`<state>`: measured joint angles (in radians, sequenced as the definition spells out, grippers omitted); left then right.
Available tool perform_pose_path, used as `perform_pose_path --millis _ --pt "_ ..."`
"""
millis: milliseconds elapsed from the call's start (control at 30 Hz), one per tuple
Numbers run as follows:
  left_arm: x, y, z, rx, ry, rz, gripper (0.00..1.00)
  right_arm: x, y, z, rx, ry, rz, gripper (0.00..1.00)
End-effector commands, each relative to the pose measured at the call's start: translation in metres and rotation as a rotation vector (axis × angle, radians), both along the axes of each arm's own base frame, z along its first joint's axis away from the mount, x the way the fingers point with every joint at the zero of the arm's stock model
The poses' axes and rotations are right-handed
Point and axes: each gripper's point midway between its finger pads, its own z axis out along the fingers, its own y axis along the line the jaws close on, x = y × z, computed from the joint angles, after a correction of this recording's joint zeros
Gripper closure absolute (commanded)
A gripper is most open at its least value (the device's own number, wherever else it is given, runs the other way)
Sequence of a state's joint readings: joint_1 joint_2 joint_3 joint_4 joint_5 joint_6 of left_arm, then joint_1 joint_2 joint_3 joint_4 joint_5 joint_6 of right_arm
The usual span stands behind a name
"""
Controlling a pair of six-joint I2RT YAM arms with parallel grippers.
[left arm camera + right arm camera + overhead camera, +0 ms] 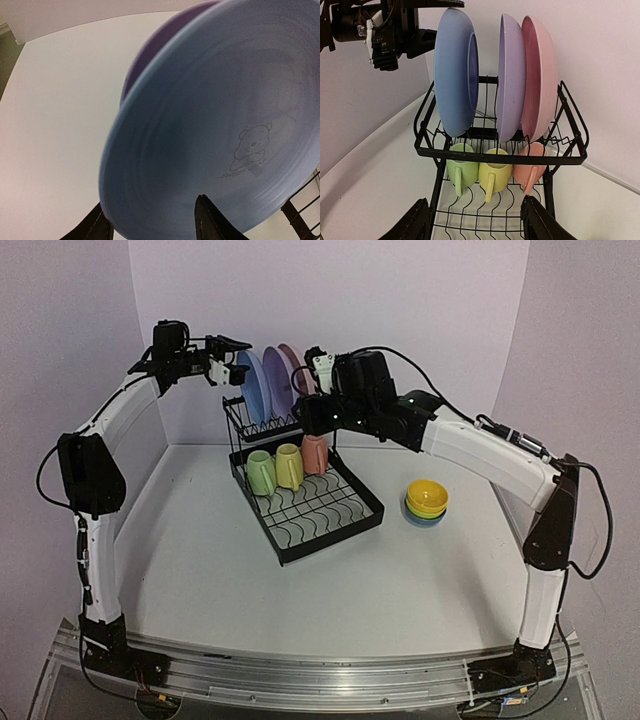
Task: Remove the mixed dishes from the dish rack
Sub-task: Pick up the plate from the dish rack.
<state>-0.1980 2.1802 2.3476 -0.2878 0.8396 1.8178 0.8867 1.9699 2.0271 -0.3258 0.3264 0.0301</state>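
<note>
Light: you've got bright, even, diffuse light | shadows: faint under the dish rack (305,505) | left wrist: blue plate (225,140) soft, out of focus | right wrist: sharp, edges bowing

Blue plate (210,130): cut off at the top, right and bottom edges of the left wrist view; slightly blurred.
Purple plate (150,55): mostly hidden behind the blue one.
Left fingers (207,225): only the tips show; contact with the plate possibly none, cannot tell.
Pink mug (532,170): top crossed by the dish rack (500,156) shelf wire.
Blue bowl (425,521): a mere sliver under the stack.
</note>
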Motion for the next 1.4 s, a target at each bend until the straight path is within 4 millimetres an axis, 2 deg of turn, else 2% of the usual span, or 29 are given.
perform_pose_path --millis 0,100,267,667,900,1367 --pt "0.000 -0.002 0.009 0.010 -0.052 0.002 0.49 -0.008 -0.013 0.039 0.058 -0.070 -0.017 0.41" --pt "0.001 -0.003 0.007 0.012 -0.057 0.001 0.57 -0.008 -0.015 0.040 0.053 -0.077 -0.022 0.41" --pt "-0.002 -0.004 0.015 -0.015 -0.075 -0.013 0.77 -0.009 -0.017 0.042 0.053 -0.084 -0.027 0.41" --pt "-0.011 -0.005 0.028 -0.036 -0.122 -0.042 0.98 -0.011 -0.024 0.043 0.030 -0.110 -0.033 0.41" --pt "-0.019 -0.004 0.039 -0.057 -0.126 -0.049 1.00 -0.012 -0.026 0.043 0.031 -0.113 -0.035 0.41" --pt "-0.042 0.000 0.090 -0.116 -0.214 -0.085 1.00 -0.013 -0.023 0.041 0.029 -0.112 -0.020 0.41"
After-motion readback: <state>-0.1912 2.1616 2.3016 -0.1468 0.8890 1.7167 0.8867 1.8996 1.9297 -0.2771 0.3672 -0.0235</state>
